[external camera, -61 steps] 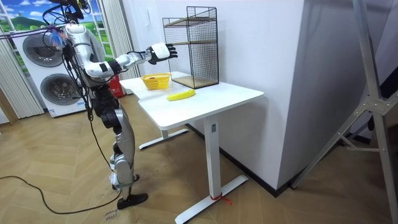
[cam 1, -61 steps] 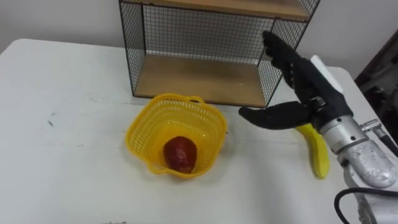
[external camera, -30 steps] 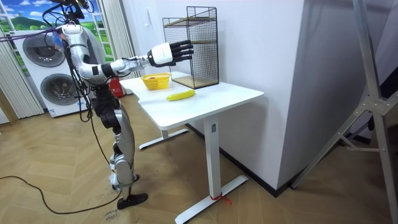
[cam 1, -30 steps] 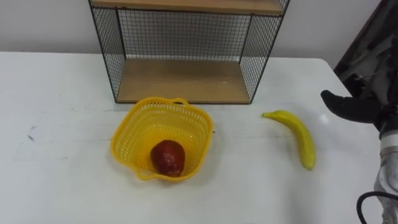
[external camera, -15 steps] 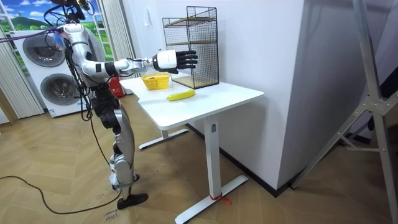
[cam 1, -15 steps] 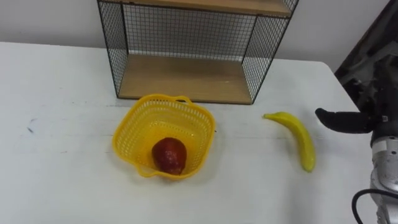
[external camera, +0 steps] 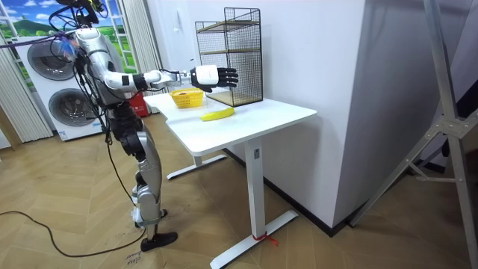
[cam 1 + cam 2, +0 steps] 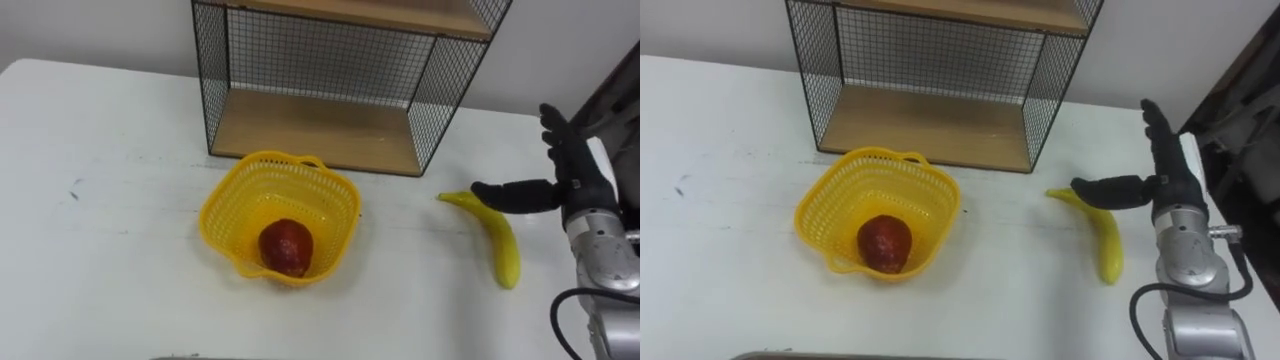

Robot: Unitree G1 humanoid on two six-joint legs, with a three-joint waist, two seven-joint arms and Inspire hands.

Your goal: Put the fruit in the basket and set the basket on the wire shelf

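Two fruits: one apple [image 8: 286, 247] sat in one basket [image 8: 230, 195], one banana [image 8: 497, 243] lay on table [image 8: 100, 150]
Right hand [image 8: 572, 185]: fingers [image 8: 556, 140] apart, thumb hovered over banana's stem end

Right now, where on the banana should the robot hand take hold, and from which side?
Probably mid-length, from above: the banana lies flat on the white table, free on both sides, so fingers can span its narrow width. The open right robot hand is nearby.

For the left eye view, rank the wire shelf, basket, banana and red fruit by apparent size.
1. wire shelf
2. basket
3 and 4. banana and red fruit look close: the banana is longer, the fruit rounder, so they are left unranked.
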